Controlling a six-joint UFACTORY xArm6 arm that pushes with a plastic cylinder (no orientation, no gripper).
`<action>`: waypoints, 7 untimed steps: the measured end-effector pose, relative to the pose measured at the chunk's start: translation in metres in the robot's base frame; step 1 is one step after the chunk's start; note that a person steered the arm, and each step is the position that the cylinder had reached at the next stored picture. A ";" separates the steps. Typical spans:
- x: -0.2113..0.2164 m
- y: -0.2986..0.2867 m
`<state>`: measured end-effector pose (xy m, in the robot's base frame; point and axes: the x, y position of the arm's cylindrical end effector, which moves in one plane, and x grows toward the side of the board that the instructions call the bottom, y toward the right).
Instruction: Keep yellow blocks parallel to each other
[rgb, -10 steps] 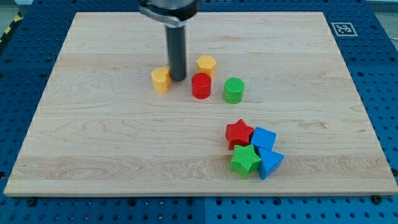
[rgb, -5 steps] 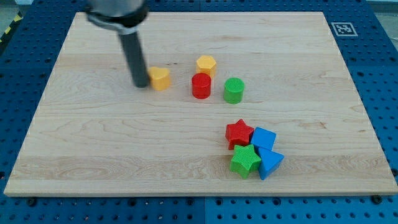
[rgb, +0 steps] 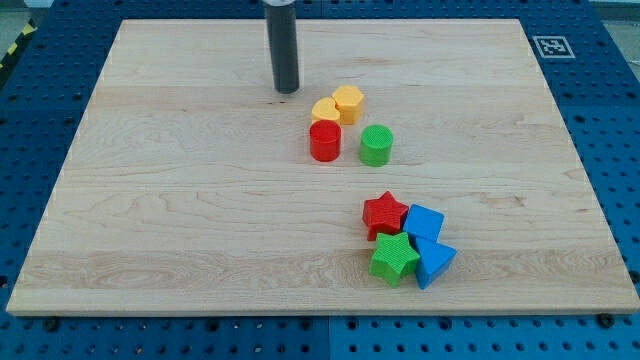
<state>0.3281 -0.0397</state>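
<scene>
Two yellow blocks sit touching near the board's middle: a yellow hexagon (rgb: 348, 102) and, at its lower left, a second yellow block (rgb: 325, 110) of unclear shape. That one rests against the top of a red cylinder (rgb: 324, 140). My tip (rgb: 287, 89) stands on the board to the upper left of the yellow pair, a short gap away and touching no block.
A green cylinder (rgb: 376, 145) stands right of the red cylinder. Lower right is a tight cluster: a red star (rgb: 385, 215), a green star (rgb: 394, 258), a blue block (rgb: 424, 222) and a blue triangle (rgb: 434, 262). The wooden board (rgb: 150, 230) lies on a blue pegboard.
The left yellow block has been pushed right and now touches the yellow hexagon, which shifted slightly right. My tip moved from the block's left to the upper left of the pair.
</scene>
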 end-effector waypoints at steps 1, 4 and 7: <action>0.002 0.049; 0.031 0.117; 0.025 0.049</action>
<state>0.3534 0.0090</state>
